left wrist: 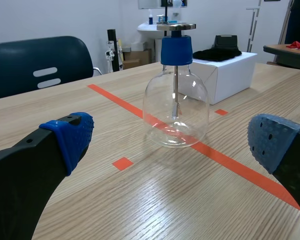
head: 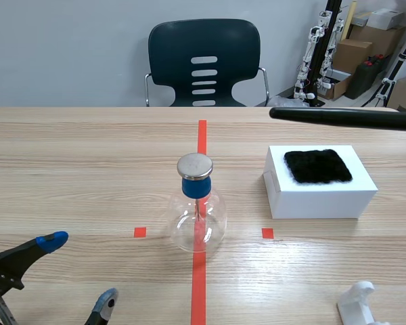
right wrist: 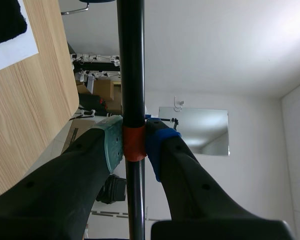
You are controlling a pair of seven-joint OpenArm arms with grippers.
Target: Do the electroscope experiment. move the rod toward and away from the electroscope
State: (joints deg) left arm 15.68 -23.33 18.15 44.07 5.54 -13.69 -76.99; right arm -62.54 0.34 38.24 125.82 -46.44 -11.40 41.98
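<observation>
The electroscope (head: 197,210) is a clear glass flask with a blue stopper and a round metal cap, standing on the red centre line; it also stands ahead of my left gripper (left wrist: 170,145) as the same flask (left wrist: 176,100). My left gripper (head: 78,271) rests low at the near left, open and empty. A long black rod (head: 345,118) hangs level over the table's right side, its tip pointing left, well right of and above the flask. In the right wrist view my right gripper (right wrist: 135,142) is shut on the rod (right wrist: 131,60) at its orange band.
A white box (head: 319,183) topped with a black fur cloth (head: 318,166) sits right of the flask. A white holder (head: 362,303) stands at the near right edge. An empty dark chair (head: 204,64) is across the table.
</observation>
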